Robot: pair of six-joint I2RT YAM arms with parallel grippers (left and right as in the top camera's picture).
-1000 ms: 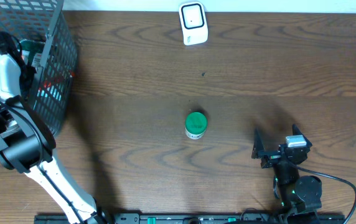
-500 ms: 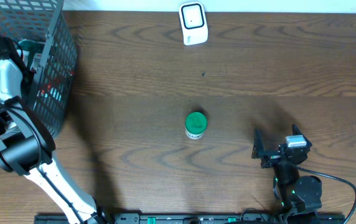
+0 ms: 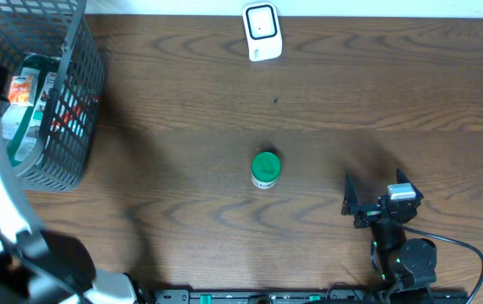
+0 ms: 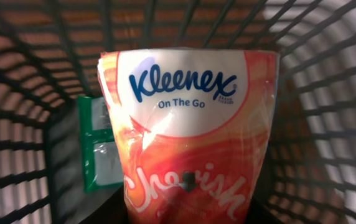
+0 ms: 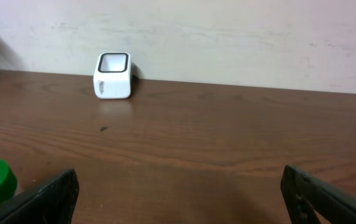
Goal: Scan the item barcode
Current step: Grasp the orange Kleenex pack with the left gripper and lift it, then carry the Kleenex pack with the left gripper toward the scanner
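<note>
Left jaws, tips hidden under it, seem to pinch the Kleenex pack (image 4: 187,124) at its lower end, its long axis pointing away from them, above the wire basket (image 3: 81,101) at far left. The scanner (image 3: 262,32) stands well to its right. Right jaws are spread, near right.

Green-lid jar (image 3: 265,169) upright mid table (image 3: 182,110); green pkt (image 4: 97,149) in basket (image 3: 79,105).

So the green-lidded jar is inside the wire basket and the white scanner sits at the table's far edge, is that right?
Not quite: the overhead view shows the green-lidded jar standing on the table, outside the wire basket. The white scanner does sit at the far edge.
</note>
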